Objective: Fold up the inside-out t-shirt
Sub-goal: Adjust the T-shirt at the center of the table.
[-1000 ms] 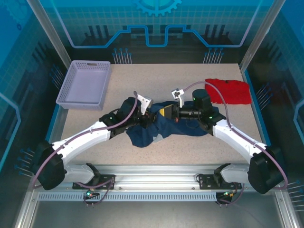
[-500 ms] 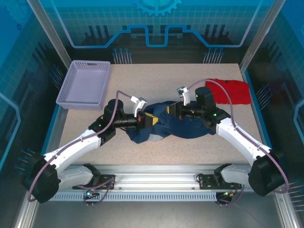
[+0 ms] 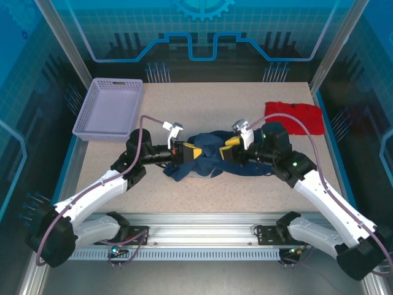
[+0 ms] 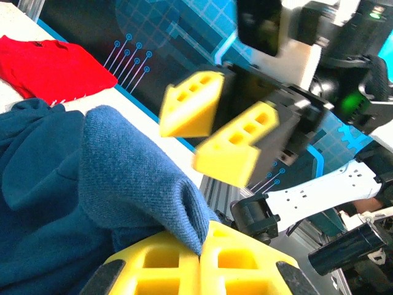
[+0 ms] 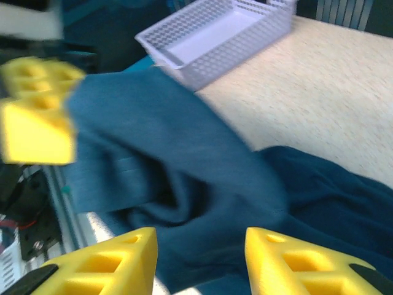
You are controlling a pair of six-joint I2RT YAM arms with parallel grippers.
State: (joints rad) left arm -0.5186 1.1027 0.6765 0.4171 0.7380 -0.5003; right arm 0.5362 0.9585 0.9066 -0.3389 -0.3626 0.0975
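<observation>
A lavender mesh basket [image 3: 110, 107] [image 5: 227, 31] is sitting at the far left corner of the speckled beige table [image 3: 202, 101] [image 5: 319, 80], its long side running along the left edge. A bright red garment [image 3: 295, 117] [image 4: 49, 64] is lying flat near the far right corner, close to the right edge. The two are lying well apart, bare tabletop stretching between them.

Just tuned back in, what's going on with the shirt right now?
The left gripper is shut on a pinched fold of the navy t-shirt, which lies bunched up mid-table and is not yet folded. The right gripper faces it from the other side with its jaws apart, holding nothing. The red garment lies at the far right of the table, and the lavender basket sits at the far left.
</observation>
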